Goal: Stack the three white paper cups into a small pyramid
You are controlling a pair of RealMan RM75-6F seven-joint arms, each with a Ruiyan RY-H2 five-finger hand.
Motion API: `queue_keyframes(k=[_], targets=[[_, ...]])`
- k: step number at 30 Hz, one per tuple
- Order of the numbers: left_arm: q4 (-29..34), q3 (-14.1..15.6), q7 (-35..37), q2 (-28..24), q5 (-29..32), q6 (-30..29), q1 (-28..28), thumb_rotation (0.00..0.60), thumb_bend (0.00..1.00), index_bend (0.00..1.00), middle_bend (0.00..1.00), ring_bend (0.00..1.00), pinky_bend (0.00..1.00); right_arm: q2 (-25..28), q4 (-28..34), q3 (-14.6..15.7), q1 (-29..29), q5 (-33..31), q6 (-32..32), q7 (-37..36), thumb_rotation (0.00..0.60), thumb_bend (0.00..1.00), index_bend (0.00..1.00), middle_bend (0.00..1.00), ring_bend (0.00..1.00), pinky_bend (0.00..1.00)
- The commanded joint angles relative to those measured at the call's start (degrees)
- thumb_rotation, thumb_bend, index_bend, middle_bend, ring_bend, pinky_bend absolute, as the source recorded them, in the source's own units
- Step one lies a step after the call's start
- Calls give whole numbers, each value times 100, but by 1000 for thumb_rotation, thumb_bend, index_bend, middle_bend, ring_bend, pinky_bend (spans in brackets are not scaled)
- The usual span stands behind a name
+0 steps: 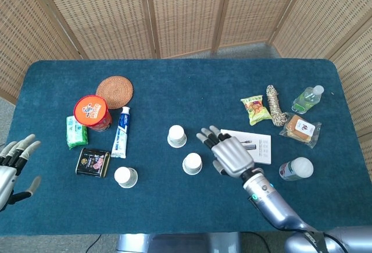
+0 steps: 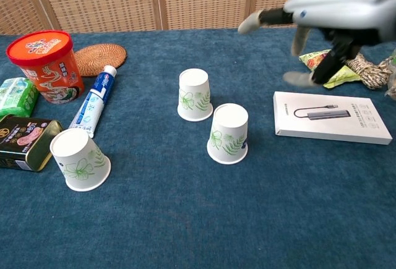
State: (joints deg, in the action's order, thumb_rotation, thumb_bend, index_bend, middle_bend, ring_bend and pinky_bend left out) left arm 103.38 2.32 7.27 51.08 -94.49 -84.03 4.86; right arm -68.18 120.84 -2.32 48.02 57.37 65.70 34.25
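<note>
Three white paper cups with green leaf prints stand upside down on the blue table. One cup [image 2: 195,94] [image 1: 176,136] is at the middle, a second cup [image 2: 228,133] [image 1: 192,163] sits just to its front right, apart from it. The third cup [image 2: 79,159] [image 1: 125,177] stands at the front left. My right hand [image 1: 228,152] [image 2: 322,18] is open, raised above the table to the right of the two middle cups, holding nothing. My left hand [image 1: 14,161] is open over the table's left edge.
A white box [image 2: 332,116] lies right of the cups under my right hand. A toothpaste tube [image 2: 94,101], red tub [image 2: 46,65], tin [image 2: 23,141], green packet [image 2: 15,94] and woven coaster [image 2: 97,58] fill the left. Snacks, rope [image 1: 275,106] and bottles sit far right.
</note>
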Motion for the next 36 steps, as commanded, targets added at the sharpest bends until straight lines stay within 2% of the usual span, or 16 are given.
queue_keyframes(k=[1, 8, 17, 26, 36], targets=[[64, -33, -291, 96, 0, 117, 85, 600, 486, 0, 0, 0, 0, 285, 47, 6, -343, 476, 364, -275, 600, 479, 21, 0, 0, 325], [191, -20, -870, 326, -134, 580, 374, 600, 485, 0, 0, 0, 0, 726, 234, 92, -875, 1101, 828, -545, 600, 480, 31, 0, 0, 306], [294, 72, -1788, 791, -270, 1389, 803, 600, 485, 0, 0, 0, 0, 1058, 399, 218, -1407, 1635, 1124, -676, 600, 479, 32, 0, 0, 297], [212, 137, -2267, 1368, -141, 2154, 1198, 600, 484, 0, 0, 0, 0, 1224, 407, 253, -1752, 1848, 1133, -785, 600, 480, 32, 0, 0, 296], [-30, 46, -2656, 2003, 216, 2585, 1503, 600, 484, 0, 0, 0, 0, 1407, 356, 197, -2055, 1899, 1122, -996, 600, 481, 31, 0, 0, 296]])
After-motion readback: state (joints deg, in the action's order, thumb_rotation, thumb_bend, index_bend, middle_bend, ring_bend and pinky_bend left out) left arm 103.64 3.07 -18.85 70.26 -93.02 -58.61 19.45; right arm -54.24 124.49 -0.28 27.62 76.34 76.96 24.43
